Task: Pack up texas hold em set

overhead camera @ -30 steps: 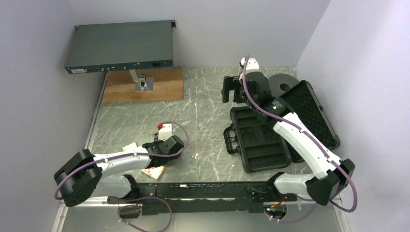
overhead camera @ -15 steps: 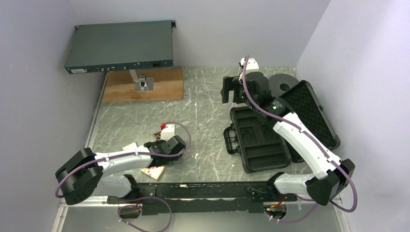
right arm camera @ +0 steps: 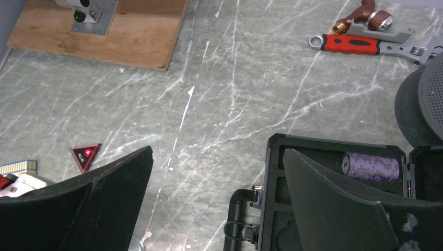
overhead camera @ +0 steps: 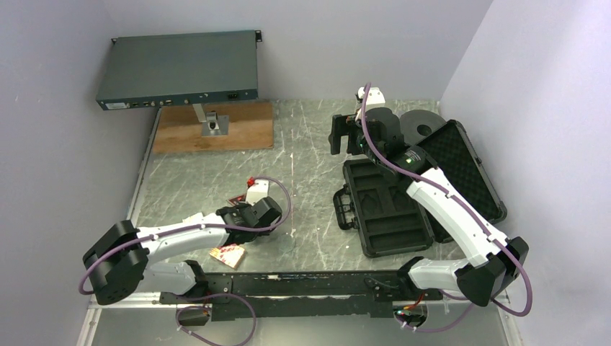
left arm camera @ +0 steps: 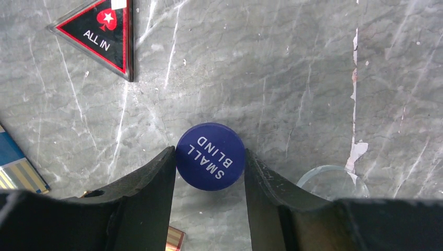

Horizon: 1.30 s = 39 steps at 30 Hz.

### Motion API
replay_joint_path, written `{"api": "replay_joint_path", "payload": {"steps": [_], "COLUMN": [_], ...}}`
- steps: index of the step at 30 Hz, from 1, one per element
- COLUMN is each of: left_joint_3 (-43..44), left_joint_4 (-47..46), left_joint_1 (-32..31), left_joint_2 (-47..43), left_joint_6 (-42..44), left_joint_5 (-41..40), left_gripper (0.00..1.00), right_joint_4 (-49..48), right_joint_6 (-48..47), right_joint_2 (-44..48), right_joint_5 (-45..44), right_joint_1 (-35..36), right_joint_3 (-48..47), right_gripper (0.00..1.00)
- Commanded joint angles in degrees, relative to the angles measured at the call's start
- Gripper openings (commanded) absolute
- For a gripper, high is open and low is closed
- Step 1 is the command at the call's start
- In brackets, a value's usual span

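My left gripper (left arm camera: pixel 209 157) is shut on the blue "SMALL BLIND" disc (left arm camera: pixel 210 156), both fingers touching its sides, low over the table. The red "ALL IN" triangle (left arm camera: pixel 102 34) lies far-left of it, and the clear disc (left arm camera: pixel 331 183) to its right. A blue-white card box (left arm camera: pixel 15 167) and a red card box (overhead camera: pixel 227 254) lie beside the gripper (overhead camera: pixel 261 225). The black case (overhead camera: pixel 389 241) lies open on the right. The purple chip stack (right arm camera: pixel 371 166) sits in its foam. My right gripper (right arm camera: pixel 217 151) is open and empty, high over the case's far-left corner.
A red-handled wrench (right arm camera: pixel 355 44) and a brass fitting lie at the back. A black ring spool (overhead camera: pixel 420 122) sits behind the case lid (overhead camera: pixel 468 169). A wooden board (overhead camera: pixel 212 128) holds a stand with a grey rack unit (overhead camera: pixel 180 68). Walls close in on both sides.
My left gripper has moved a little to the right and away from the table's near edge. The right arm has not moved.
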<state>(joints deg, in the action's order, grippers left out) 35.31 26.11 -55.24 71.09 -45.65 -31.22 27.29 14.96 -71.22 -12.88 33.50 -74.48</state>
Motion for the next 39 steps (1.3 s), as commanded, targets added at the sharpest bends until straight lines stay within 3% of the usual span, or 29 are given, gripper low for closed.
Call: {"api": "replay_joint_path", "payload": {"steps": [1, 5, 9, 15, 26, 39], "left_joint_3": [3.47, 6.09, 8.95, 13.21, 21.68, 29.97], "left_joint_4": [-0.61, -0.98, -1.50, -1.99, -3.92, -9.69], "left_joint_1": [-0.48, -0.73, -0.96, -1.48, -3.52, -5.27], "left_joint_2": [-0.61, 0.02, 1.26, 4.40, 10.86, 16.88], "left_joint_6": [3.66, 6.26, 8.75, 11.35, 16.76, 24.00], "left_joint_5": [0.08, 0.62, 1.19, 2.18, 4.95, 8.46], "left_gripper": [0.36, 0.34, 0.25, 0.00, 0.00, 0.00], "right_joint_4": [-2.24, -2.25, -2.31, -2.59, -1.68, 1.30], "right_joint_6": [-0.28, -0.20, -0.11, -0.11, -0.06, -1.71], "right_joint_2": [1.75, 1.96, 2.02, 2.37, 3.40, 5.99], "right_joint_5": [0.49, 0.62, 0.71, 0.23, -1.09, -4.89], "right_joint_1": [-0.15, -0.14, -0.12, -0.11, -0.22, -0.20], "right_joint_3": [0.21, 0.22, 0.10, 0.34, -1.47, -11.34], "right_gripper": [1.00, 1.00, 1.00, 1.00, 1.00, 1.00]}}
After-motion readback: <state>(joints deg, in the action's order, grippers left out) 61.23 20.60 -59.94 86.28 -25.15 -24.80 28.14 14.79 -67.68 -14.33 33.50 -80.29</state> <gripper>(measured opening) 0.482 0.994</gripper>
